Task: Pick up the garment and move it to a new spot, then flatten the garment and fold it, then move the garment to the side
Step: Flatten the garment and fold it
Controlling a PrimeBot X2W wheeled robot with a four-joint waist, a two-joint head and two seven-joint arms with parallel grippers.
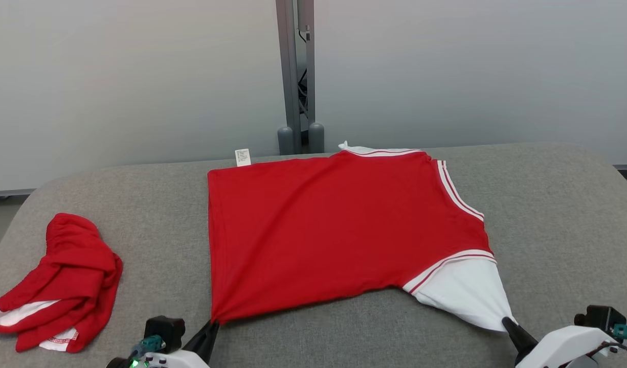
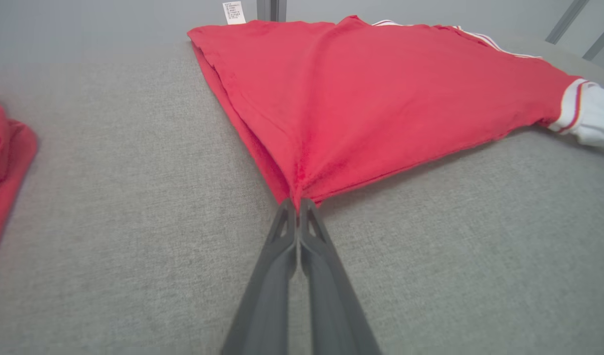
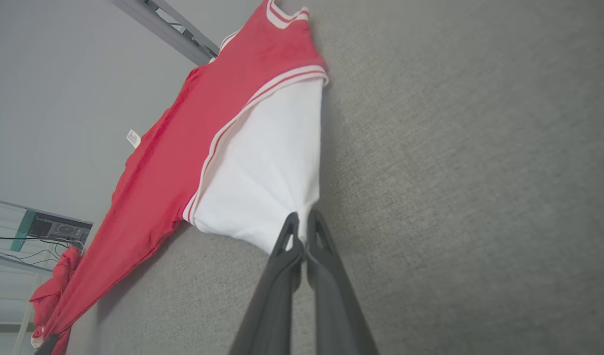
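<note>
- A grey fabric-covered surface (image 1: 549,204) with rounded corners carries everything. Pale wall panels (image 1: 114,76) rise behind it, split by a grey metal post (image 1: 295,76) with two rounded feet at its base.
- A second red cloth (image 1: 68,276), crumpled into a heap with white showing at its lower edges, lies at the left of the surface. It is well apart from the spread garment and a little to the outside of the left gripper.
- The red garment (image 1: 334,230) lies spread mostly flat in the middle of the surface, its far edge near the back rim. A small white care label (image 1: 242,157) sticks out by its far left corner, and white-and-red striped trim runs along its right side.
- A white sleeve (image 1: 462,291) juts from the garment's near right corner and is drawn to a point toward the robot.
- The left gripper (image 1: 214,323) sits at the garment's near left corner. Its fingers are pressed together, pinching the red cloth at their tips. In the left wrist view the fabric fans out from that pinch in taut creases.
- The right gripper (image 1: 508,322) is at the tip of the white sleeve. Its fingers are closed on the white cloth, which gathers into small folds at their tips.
- The two grippers are well apart, and the garment's near edge runs stretched between them, casting a thin shadow on the surface below it.
</note>
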